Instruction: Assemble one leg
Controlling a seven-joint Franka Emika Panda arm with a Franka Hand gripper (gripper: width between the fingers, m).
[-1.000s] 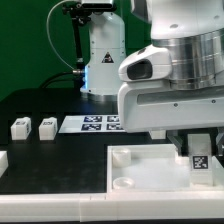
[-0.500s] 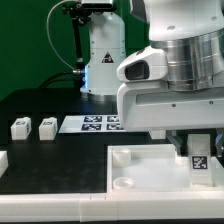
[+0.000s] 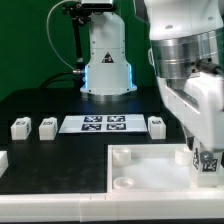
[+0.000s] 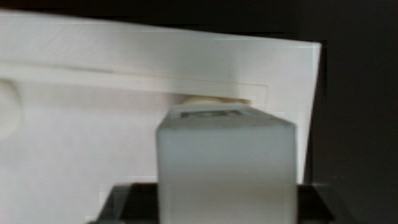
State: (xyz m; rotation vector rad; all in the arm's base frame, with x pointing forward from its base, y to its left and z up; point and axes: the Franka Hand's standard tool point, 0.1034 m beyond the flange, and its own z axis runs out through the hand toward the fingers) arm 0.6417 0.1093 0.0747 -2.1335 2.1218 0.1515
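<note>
The tool point(image 3: 207, 160) grips a leg point(image 3: 208, 163) upright at a corner of the white slab point(image 3: 140, 168); three spare legs point(image 3: 20, 128) rest on the counter point(image 3: 60, 150).

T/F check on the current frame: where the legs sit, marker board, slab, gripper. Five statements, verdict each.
1. Three loose legs stand on the table. True.
2. The marker board lies on top of the slab. False: it lies flat on the table behind the slab.
3. The gripper is at the slab's corner on the exterior view's right. True.
4. The slab stands upright. False: it lies flat.
5. A tagged leg is at the gripper. True.
</note>
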